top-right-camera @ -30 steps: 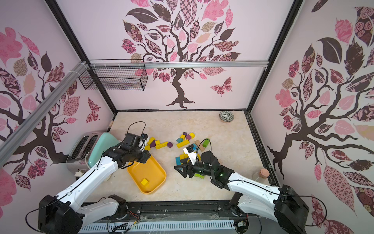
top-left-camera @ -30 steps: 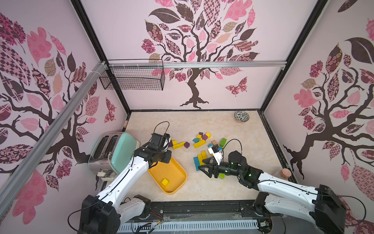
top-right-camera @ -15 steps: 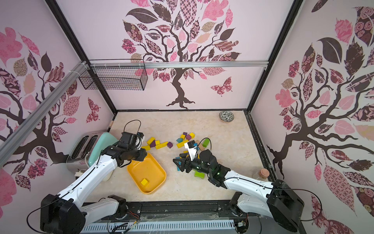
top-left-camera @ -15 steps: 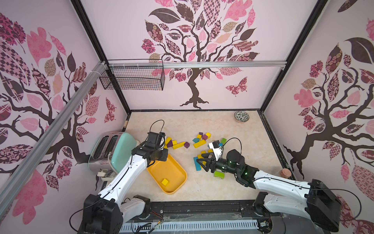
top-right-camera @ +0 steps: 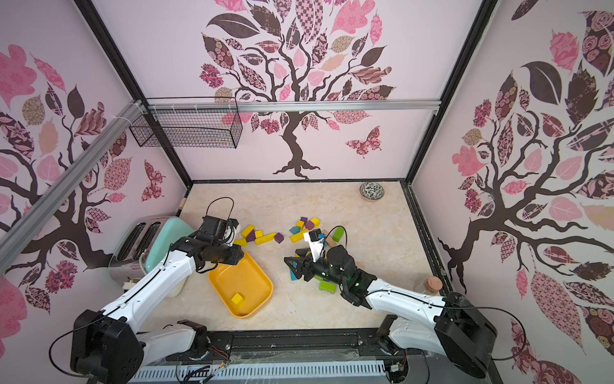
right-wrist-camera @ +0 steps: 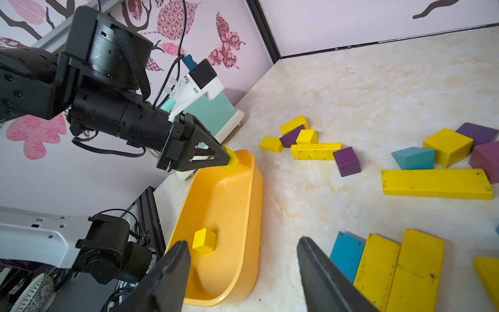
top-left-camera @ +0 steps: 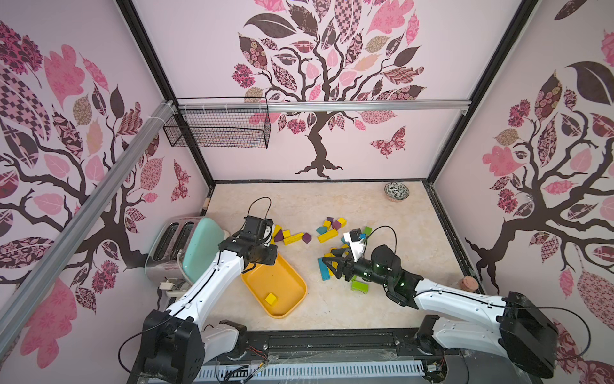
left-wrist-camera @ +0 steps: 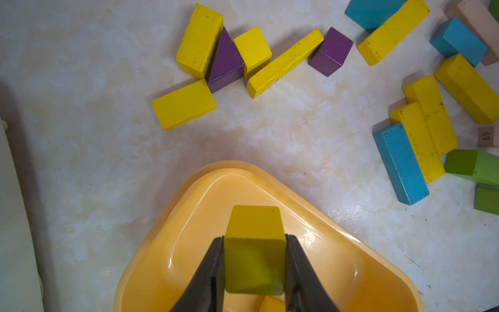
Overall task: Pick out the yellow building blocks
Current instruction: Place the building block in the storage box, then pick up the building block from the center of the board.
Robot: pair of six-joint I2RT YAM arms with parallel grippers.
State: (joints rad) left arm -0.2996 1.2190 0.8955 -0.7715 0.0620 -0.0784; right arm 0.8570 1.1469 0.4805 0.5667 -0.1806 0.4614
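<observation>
Right tool shifted toward back wall, one yellow cube inside tray

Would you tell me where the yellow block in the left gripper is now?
In the left wrist view, the yellow block is clamped in the left gripper above the far end of the orange-yellow tray, toward the purple triangle.

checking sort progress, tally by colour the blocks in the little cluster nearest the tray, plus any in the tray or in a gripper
yellow blocks in the cluster: 4
purple blocks in the cluster: 2
yellow block lying in the tray: 1
yellow block held in the left gripper: 1
total: 8
</observation>
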